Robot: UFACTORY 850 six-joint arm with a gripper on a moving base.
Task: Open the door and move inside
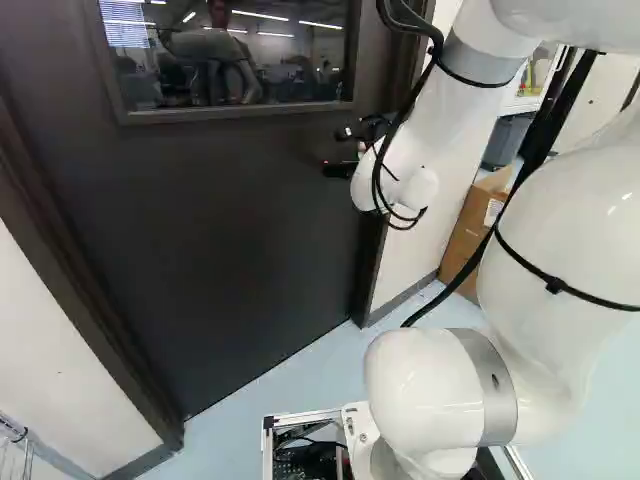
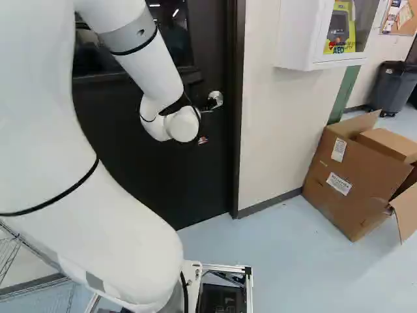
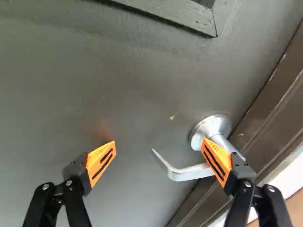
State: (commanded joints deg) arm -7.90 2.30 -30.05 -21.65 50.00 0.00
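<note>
Jaws are wide apart, nothing clamped, and in the wrist view one orange pad [image 3: 220,163] sits over the root of the handle [image 3: 182,175] while the handle's hooked end pokes into the gap. Can't tell if pad and metal are touching. My worry is closing up like this: the grip could land off-centre on the curved part, then slide off when it turns. Push in too far and that same pad might jam on the round plate [image 3: 210,127] or the door [image 1: 230,220]. The handle is close to the door's latch edge, so there isn't much side room before the frame [image 2: 236,124]; the bare door panel on the other side looks way roomier. Further back, those looped cables [image 1: 436,45] could snag if the wrist rolls a lot. Door's shut and I can't tell which way it swings. If it comes toward the base, the floor [image 2: 280,261] ahead looks tight, so it'd probably need to back off. Most spare floor is toward the cardboard box [image 2: 352,182], but swing wide that way and you might clip it.
</note>
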